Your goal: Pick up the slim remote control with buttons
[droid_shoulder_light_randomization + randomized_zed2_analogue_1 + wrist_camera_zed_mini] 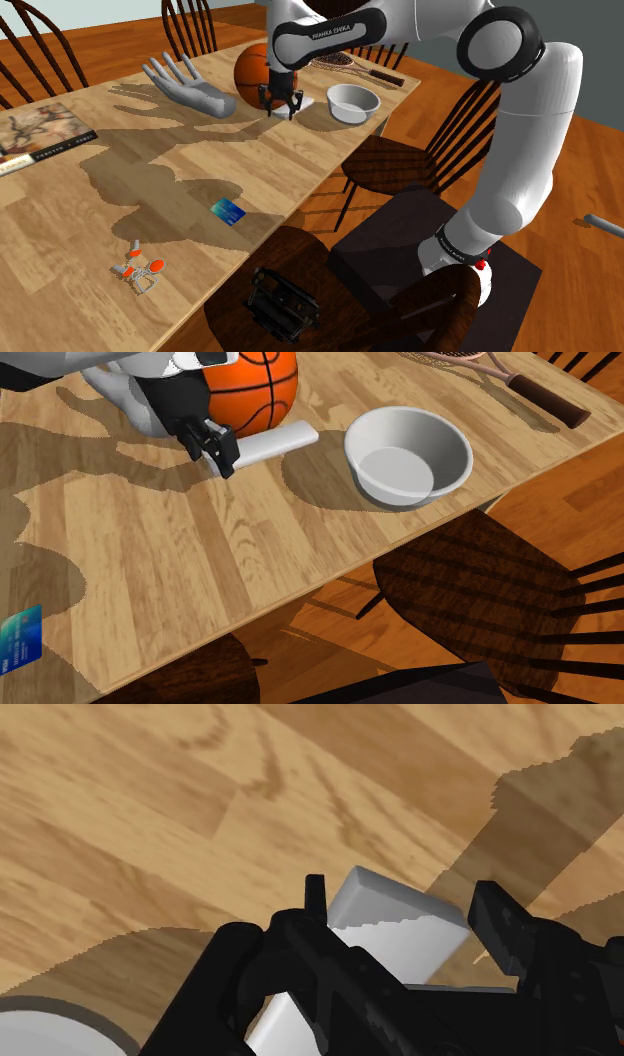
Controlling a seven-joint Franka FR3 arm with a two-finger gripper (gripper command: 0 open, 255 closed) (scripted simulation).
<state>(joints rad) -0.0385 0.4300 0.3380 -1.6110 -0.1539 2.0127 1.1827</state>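
The slim remote control [275, 444] is drawn as a plain white-grey bar with no buttons visible, lying on the wooden table [200, 562] in front of the basketball [250, 387]. My black gripper [215, 452] comes down over the end of the remote that points away from the bowl. In the wrist view the gripper [400, 904] is open around the end of the remote control [395, 919], a finger on either side. From the shoulder view the gripper [281, 108] stands upright beside the basketball [252, 65], and the remote [305, 102] pokes out toward the bowl.
A grey bowl [408, 454] sits just past the remote's free end, near the table edge. A grey hand model [190, 90], a racket [350, 65], a book [40, 135], a blue card [229, 210] and a small orange-and-white object [140, 268] lie on the table. Dark wooden chairs [400, 165] line that edge.
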